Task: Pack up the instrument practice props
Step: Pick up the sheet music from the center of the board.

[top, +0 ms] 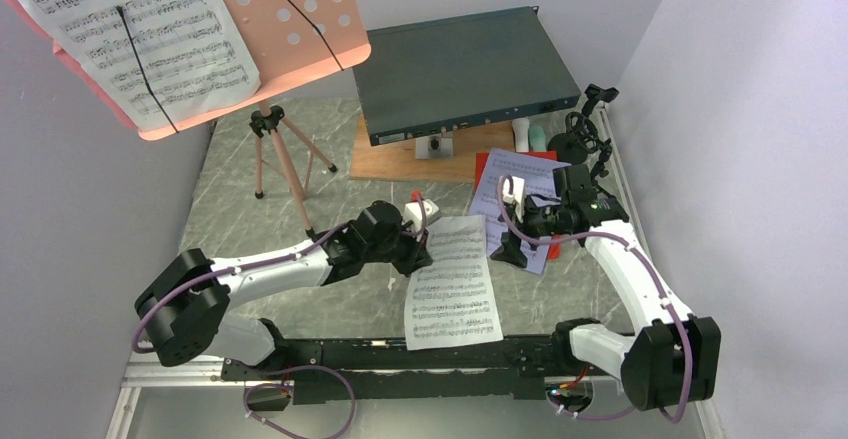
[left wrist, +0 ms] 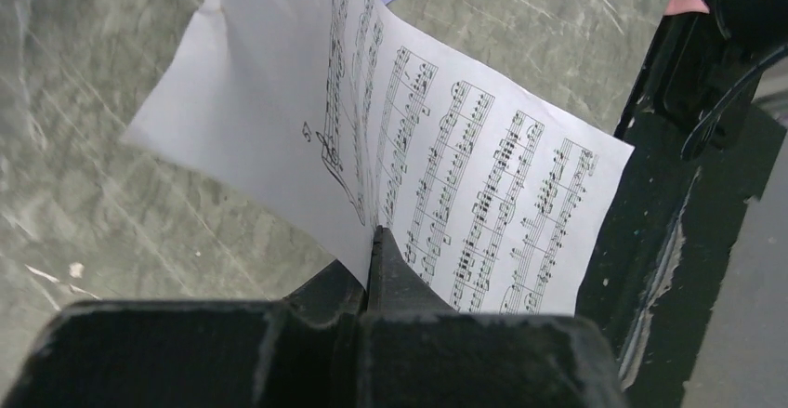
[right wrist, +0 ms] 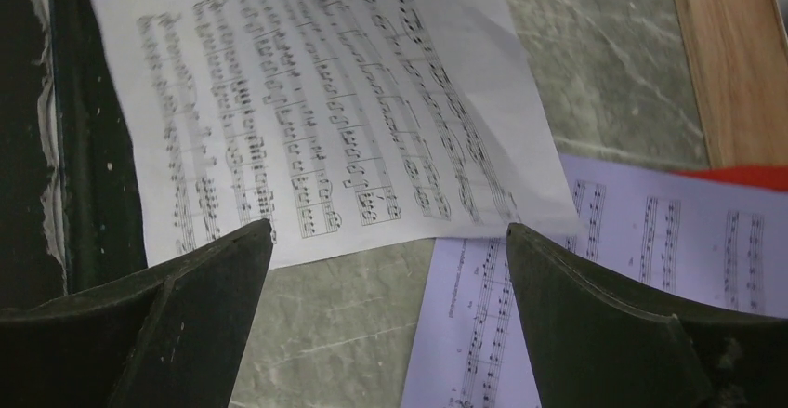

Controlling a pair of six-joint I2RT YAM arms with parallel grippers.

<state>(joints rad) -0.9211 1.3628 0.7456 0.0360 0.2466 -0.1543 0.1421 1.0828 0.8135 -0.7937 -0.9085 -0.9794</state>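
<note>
A white sheet-music page (top: 455, 284) lies mid-table near the front rail, its left edge lifted. My left gripper (top: 418, 249) is shut on that edge; the left wrist view shows the page (left wrist: 465, 176) pinched between the closed tips (left wrist: 379, 241). My right gripper (top: 512, 249) hangs open and empty (right wrist: 390, 236) over the gap between the white page (right wrist: 325, 101) and a lavender page (right wrist: 632, 259), which lies on a red page (right wrist: 743, 177). The salmon-pink music stand (top: 290, 19) at back left holds another white page (top: 140, 29). A black mic stand (top: 590, 129) and small tubes (top: 530, 136) sit at back right.
A dark grey flat box (top: 465, 69) rests on a wooden board (top: 400, 159) at the back centre. The stand's tripod legs (top: 280, 159) spread over the left of the table. A black rail (top: 400, 354) runs along the front edge. Walls close both sides.
</note>
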